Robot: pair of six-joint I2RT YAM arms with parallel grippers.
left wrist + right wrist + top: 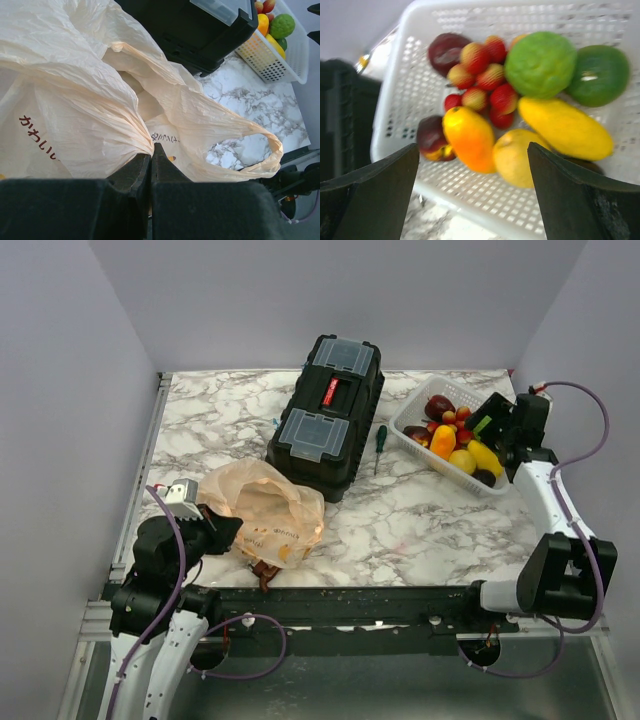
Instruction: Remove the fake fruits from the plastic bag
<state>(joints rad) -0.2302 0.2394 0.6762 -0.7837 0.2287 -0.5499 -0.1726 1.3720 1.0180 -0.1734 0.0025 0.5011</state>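
The beige plastic bag (265,502) is held up by its rim, its mouth open, over the marble table at the near left. My left gripper (226,527) is shut on a gathered fold of the plastic bag (75,100), its jaws pressed together (151,150). The fake fruits (457,436) lie in the white basket (430,455) at the far right. My right gripper (492,422) hangs open above them, holding nothing. In the right wrist view my right gripper (472,146) frames an orange fruit (470,140), a yellow one (565,127), two green ones (540,62), several small red ones (482,75) and a dark purple one (445,50).
A black toolbox (325,415) stands at the back centre, close behind the bag. A green-handled screwdriver (379,445) lies between the toolbox and the basket. A small dark brown thing (265,575) pokes out under the bag at the table's near edge.
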